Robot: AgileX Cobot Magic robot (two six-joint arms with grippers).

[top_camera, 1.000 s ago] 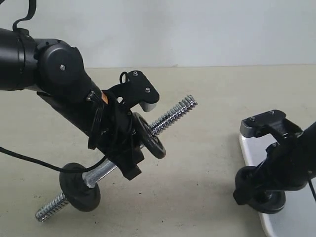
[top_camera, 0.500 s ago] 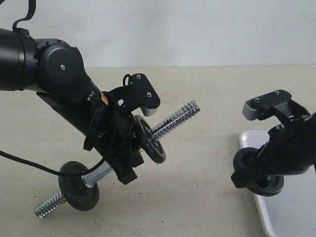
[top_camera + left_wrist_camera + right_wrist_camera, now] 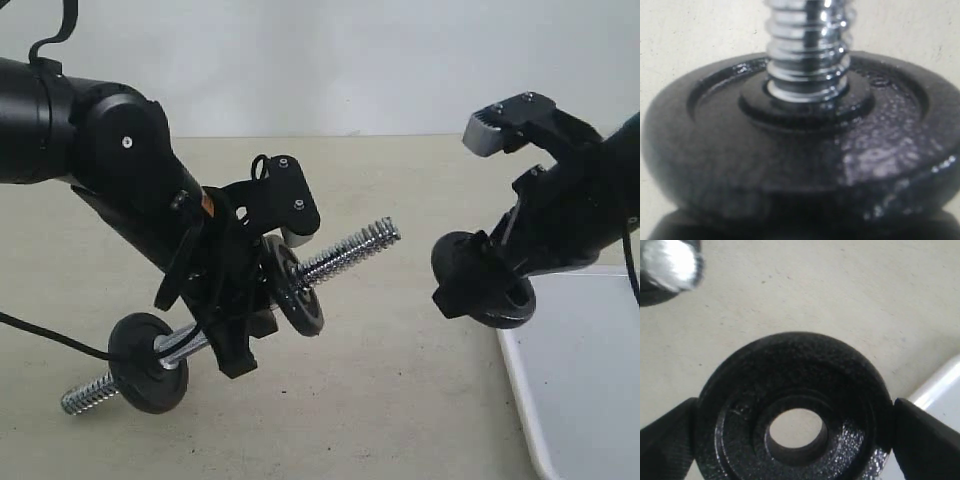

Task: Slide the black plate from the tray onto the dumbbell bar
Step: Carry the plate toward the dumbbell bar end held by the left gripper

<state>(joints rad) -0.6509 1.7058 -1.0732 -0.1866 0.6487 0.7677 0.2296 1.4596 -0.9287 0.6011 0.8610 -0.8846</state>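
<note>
matte black plate (image 3: 795, 365), chrome dumbbell bar (image 3: 345, 252), white tray (image 3: 580, 380)

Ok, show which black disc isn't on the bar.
The black plate clamped in the right gripper; the other two discs sit threaded on the dumbbell bar.

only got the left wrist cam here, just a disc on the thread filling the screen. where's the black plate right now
Observer: The black plate is off the tray, held in the air across its rim by the right hand.
Operator: is it on the bar yet
Observer: No. The dumbbell bar has its free threaded end pointing up and to the right, with a clear gap between its tip and the plate.
Operator: how many discs on the bar
Observer: Two: the disc in your view, partway up the bar, and a second disc near its lower end.
</note>
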